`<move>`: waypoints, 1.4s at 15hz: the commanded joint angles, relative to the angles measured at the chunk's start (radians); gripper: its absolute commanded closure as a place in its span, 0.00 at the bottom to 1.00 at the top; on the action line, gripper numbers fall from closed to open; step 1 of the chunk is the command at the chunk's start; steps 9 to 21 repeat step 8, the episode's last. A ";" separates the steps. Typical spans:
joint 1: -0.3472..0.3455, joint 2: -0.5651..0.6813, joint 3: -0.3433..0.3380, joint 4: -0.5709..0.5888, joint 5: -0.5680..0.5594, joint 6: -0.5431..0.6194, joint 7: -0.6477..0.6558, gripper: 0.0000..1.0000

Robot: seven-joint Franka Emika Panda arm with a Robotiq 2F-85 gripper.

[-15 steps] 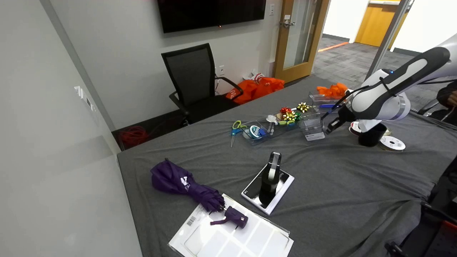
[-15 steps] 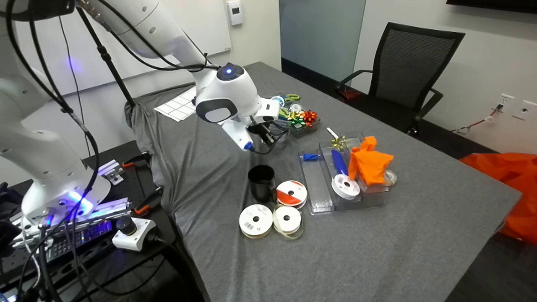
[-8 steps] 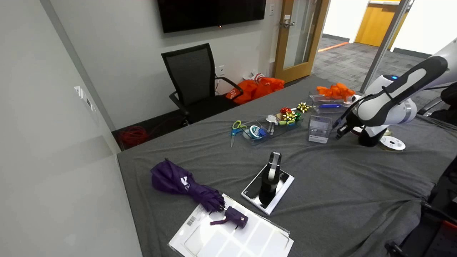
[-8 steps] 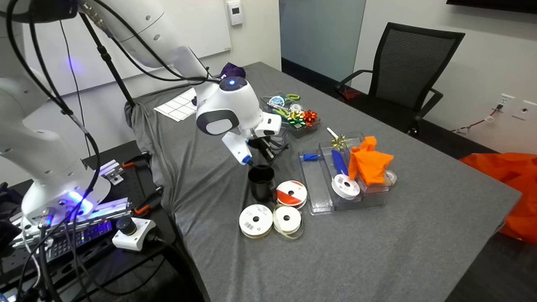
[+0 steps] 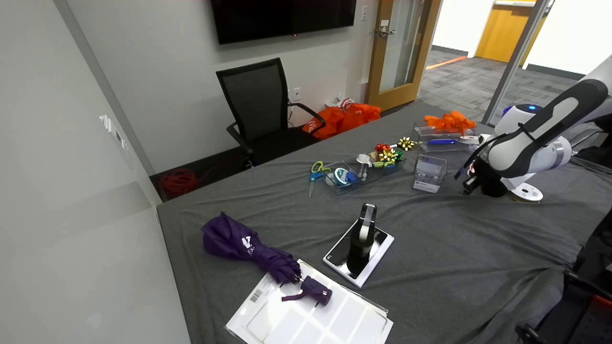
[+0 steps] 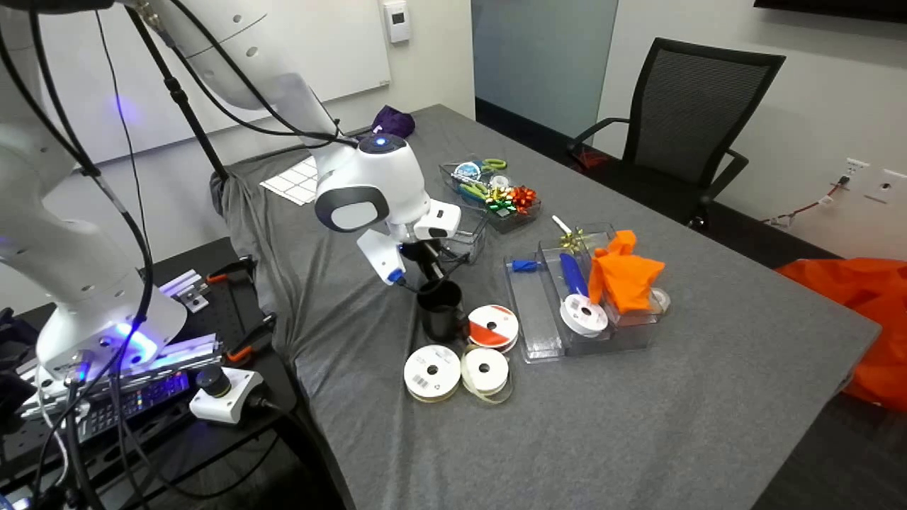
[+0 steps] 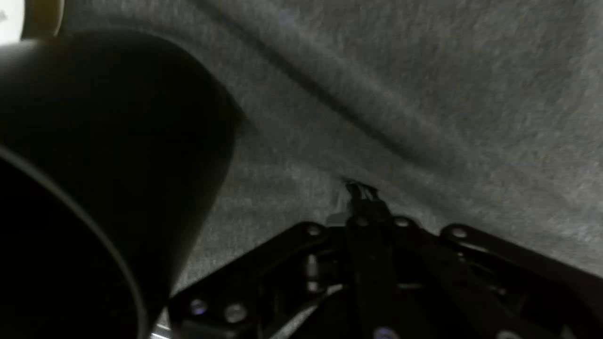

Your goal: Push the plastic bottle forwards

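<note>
The plastic bottle [image 5: 429, 174] stands on the grey cloth, clear and pale grey-blue, with a boxy outline and a white label low on its side. In an exterior view it is partly hidden behind my gripper [image 6: 438, 273]. My gripper, also in an exterior view [image 5: 468, 187], is just beside the bottle, a short gap away, on the black mug's side. In the wrist view the fingertips [image 7: 362, 186] are together with nothing held, low over the cloth. The bottle is not clearly made out in the wrist view.
The black mug [image 6: 441, 312] stands very close to the gripper and fills the left of the wrist view [image 7: 150, 94]. Ribbon spools [image 6: 432, 372] lie beside it. A clear tray [image 6: 535, 312] and a bin with bows and scissors [image 6: 503, 205] flank the bottle. A dark upright item [image 5: 362, 243] stands apart.
My gripper has drawn away from the bottle, lower and towards the black mug. Early in this span the bottle turned and shifted slightly towards the mug's side; since then it has hardly moved.
</note>
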 commanded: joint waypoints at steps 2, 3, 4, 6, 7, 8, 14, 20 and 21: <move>0.053 -0.188 -0.008 -0.170 -0.001 -0.069 0.031 1.00; 0.060 -0.224 -0.001 -0.196 0.007 -0.080 0.032 1.00; 0.075 -0.258 -0.004 -0.219 0.010 -0.091 0.039 1.00; 0.113 -0.330 -0.027 -0.260 0.005 -0.132 0.057 1.00; 0.127 -0.368 -0.033 -0.277 0.004 -0.160 0.061 1.00; 0.135 -0.402 -0.036 -0.291 0.008 -0.193 0.055 1.00; 0.135 -0.402 -0.036 -0.291 0.008 -0.193 0.055 1.00; 0.135 -0.402 -0.036 -0.291 0.008 -0.193 0.055 1.00; 0.135 -0.402 -0.036 -0.291 0.008 -0.193 0.055 1.00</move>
